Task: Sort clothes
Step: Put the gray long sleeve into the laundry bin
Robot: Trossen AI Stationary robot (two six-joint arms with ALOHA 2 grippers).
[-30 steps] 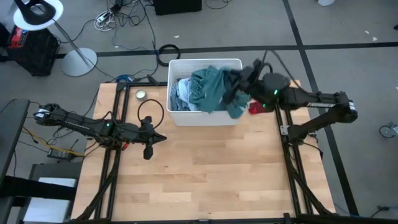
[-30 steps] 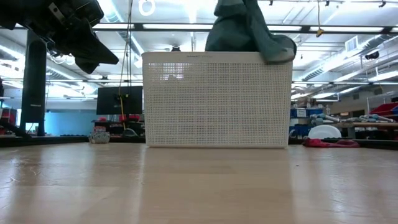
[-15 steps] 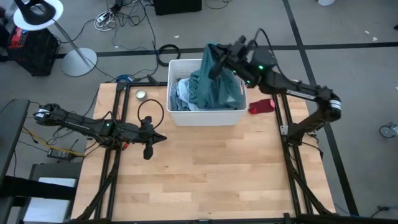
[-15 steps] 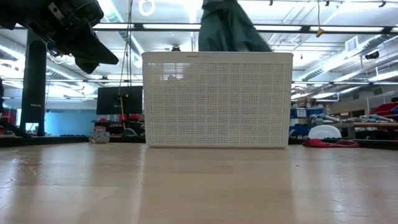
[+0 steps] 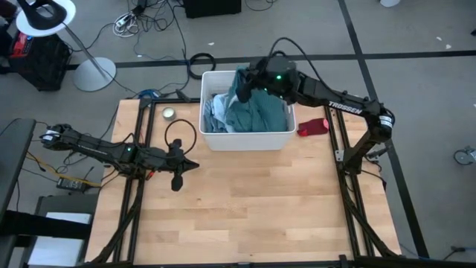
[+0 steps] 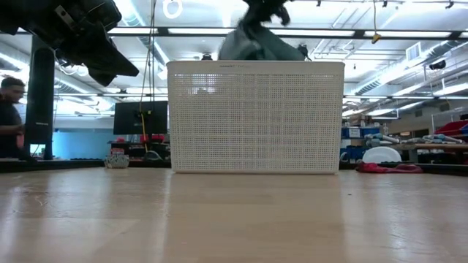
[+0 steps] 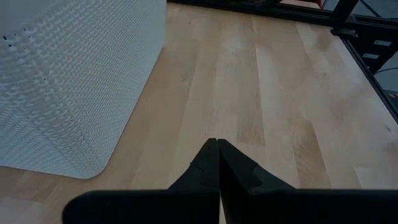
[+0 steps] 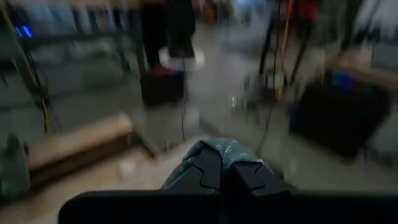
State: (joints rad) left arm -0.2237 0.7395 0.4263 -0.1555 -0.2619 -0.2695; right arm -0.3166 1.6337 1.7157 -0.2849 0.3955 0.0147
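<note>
A white bin (image 5: 245,138) stands at the table's far middle, holding a teal garment (image 5: 256,112) on top of light blue clothes (image 5: 217,112). My right gripper (image 5: 242,80) is above the bin's far side, shut on the teal garment, which also shows above the bin in the low view (image 6: 256,45). A small red garment (image 5: 313,127) lies on the table right of the bin. My left gripper (image 5: 177,183) is shut and empty, over the table left of centre. My right gripper pinches a bunched fold of the teal garment (image 8: 224,149) between its two fingers. The garment hangs below the gripper, and its lower part (image 5: 260,119) lies in the bin on the other clothes.
A small round thing (image 5: 169,114) lies left of the bin at the table's far edge. Bare wood spreads over the near half of the table (image 5: 253,208). A person (image 6: 10,117) shows in the room behind, at the low view's left.
My right gripper has swung from the bin's right edge toward the table's left and far side, over the bin, keeping hold of the teal garment. The garment's end that hung over the bin's right wall has been drawn inside the bin.
</note>
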